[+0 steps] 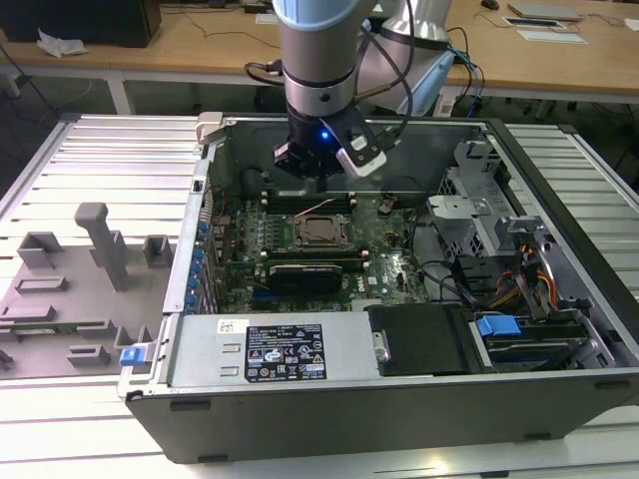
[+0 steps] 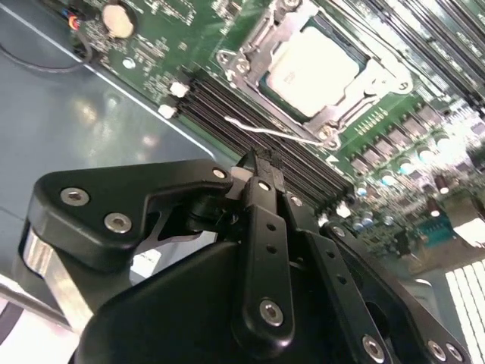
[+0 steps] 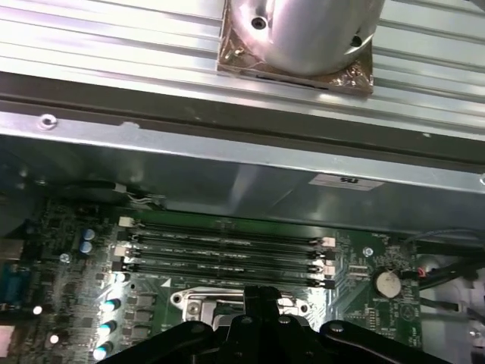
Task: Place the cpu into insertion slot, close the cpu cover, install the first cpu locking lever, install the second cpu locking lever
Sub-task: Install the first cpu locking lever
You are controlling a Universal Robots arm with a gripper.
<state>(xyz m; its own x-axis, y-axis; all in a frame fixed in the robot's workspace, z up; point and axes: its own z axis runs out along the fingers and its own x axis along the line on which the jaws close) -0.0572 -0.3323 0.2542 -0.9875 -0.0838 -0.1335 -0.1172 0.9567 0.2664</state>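
The cpu (image 2: 314, 64), a pale silver square, lies in the insertion slot (image 2: 265, 82) on the green board. The cpu cover (image 2: 350, 97), a thin metal frame, lies down around it. A thin wire locking lever (image 2: 273, 134) runs loose along the slot's edge and stands raised in the exterior view (image 1: 319, 207). My gripper (image 2: 256, 161) hangs above the memory slots just beyond the slot, black fingers pressed together with nothing between them. It also shows in the exterior view (image 1: 312, 178) and the first wrist view (image 3: 261, 292).
Long black memory slots (image 3: 227, 254) lie between the slot and the case's back wall (image 3: 227, 182). A coin battery (image 3: 389, 283) sits beside them. The power supply (image 1: 280, 349), a drive cage (image 1: 479, 190) and cables (image 1: 519, 279) crowd the case. A grey fixture tray (image 1: 90, 259) stands outside.
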